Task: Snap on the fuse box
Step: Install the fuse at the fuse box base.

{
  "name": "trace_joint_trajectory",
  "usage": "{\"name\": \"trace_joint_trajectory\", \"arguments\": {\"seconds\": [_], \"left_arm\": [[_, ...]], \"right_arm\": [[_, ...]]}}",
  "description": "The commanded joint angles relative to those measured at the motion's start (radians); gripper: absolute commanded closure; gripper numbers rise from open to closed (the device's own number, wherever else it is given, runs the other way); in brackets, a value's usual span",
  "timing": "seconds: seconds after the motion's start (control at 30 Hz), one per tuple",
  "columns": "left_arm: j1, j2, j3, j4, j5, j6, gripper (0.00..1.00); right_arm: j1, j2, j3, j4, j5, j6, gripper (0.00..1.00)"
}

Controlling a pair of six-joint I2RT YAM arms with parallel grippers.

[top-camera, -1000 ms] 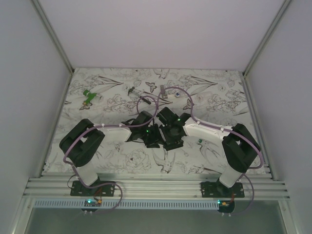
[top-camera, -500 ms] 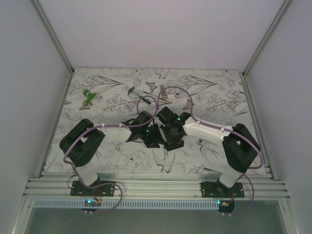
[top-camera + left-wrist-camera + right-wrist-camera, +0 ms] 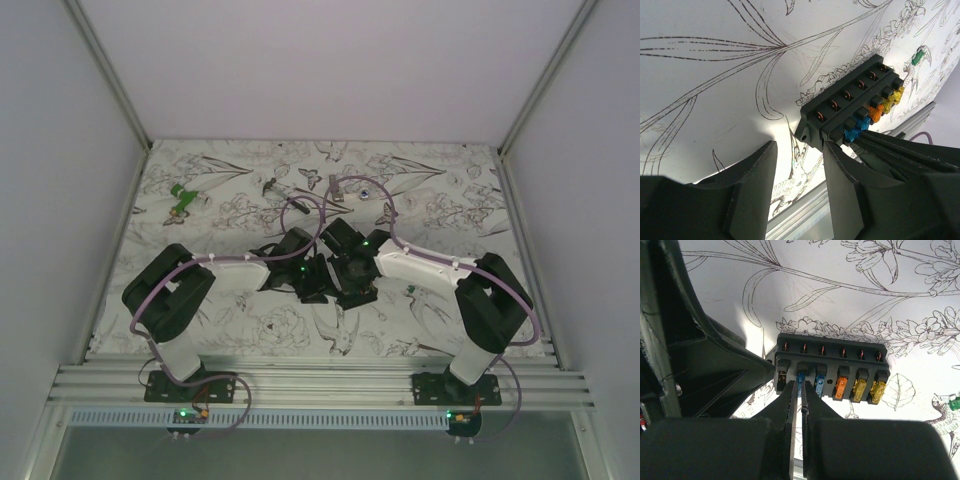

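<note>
The fuse box [image 3: 832,360] is a flat black box lying on the flower-patterned table, with a row of blue, orange and yellow fuses on its near face. My right gripper [image 3: 800,390] is shut on the second fuse from the left, a blue fuse [image 3: 800,379], still seated in its slot. My left gripper [image 3: 800,150] is open and empty, with the end of the fuse box [image 3: 850,100] just beyond its right finger [image 3: 840,175]. In the top view both grippers [image 3: 318,280] [image 3: 350,288] meet at the table's middle and hide the box.
A green plastic piece [image 3: 182,198] lies at the far left, with a thin dark grey tool [image 3: 270,186] and a small grey part [image 3: 337,195] at the back. A loose green fuse [image 3: 954,402] lies right of the box. The aluminium rail [image 3: 320,385] runs along the near edge.
</note>
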Motion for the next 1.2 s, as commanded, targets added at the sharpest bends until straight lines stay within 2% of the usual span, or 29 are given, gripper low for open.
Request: {"name": "trace_joint_trajectory", "arguments": {"seconds": [0.0, 0.07, 0.23, 0.33, 0.4, 0.47, 0.6, 0.77, 0.87, 1.17], "left_arm": [[-0.009, 0.044, -0.009, -0.083, -0.060, 0.033, 0.53], [-0.010, 0.040, -0.007, -0.087, -0.059, 0.037, 0.53], [-0.010, 0.009, -0.005, -0.092, -0.063, 0.069, 0.52], [-0.011, -0.015, -0.001, -0.091, -0.071, 0.147, 0.49], [-0.019, -0.056, -0.022, -0.083, -0.124, 0.233, 0.48], [-0.030, -0.103, -0.082, -0.033, -0.197, 0.339, 0.44], [-0.039, -0.167, -0.227, 0.202, -0.236, 0.490, 0.32], [-0.100, -0.126, -0.237, 0.317, -0.261, 0.634, 0.27], [-0.125, -0.092, -0.232, 0.371, -0.270, 0.653, 0.27], [-0.142, -0.040, -0.220, 0.384, -0.272, 0.577, 0.39]], "right_arm": [[0.009, 0.012, -0.006, -0.017, 0.028, 0.012, 0.95], [0.008, 0.006, -0.020, -0.012, 0.028, 0.013, 1.00], [0.007, -0.017, -0.041, 0.003, 0.022, 0.013, 1.00], [-0.001, -0.039, -0.049, 0.018, 0.001, 0.007, 1.00], [-0.012, -0.053, -0.060, 0.036, -0.021, 0.001, 0.99], [-0.022, -0.063, -0.069, 0.054, -0.047, -0.009, 0.98], [-0.036, -0.069, -0.079, 0.079, -0.096, -0.020, 0.97], [-0.037, -0.077, -0.096, 0.094, -0.113, -0.021, 0.96], [-0.038, -0.084, -0.106, 0.103, -0.119, -0.021, 0.95], [-0.039, -0.090, -0.135, 0.133, -0.135, -0.016, 0.94]]}}
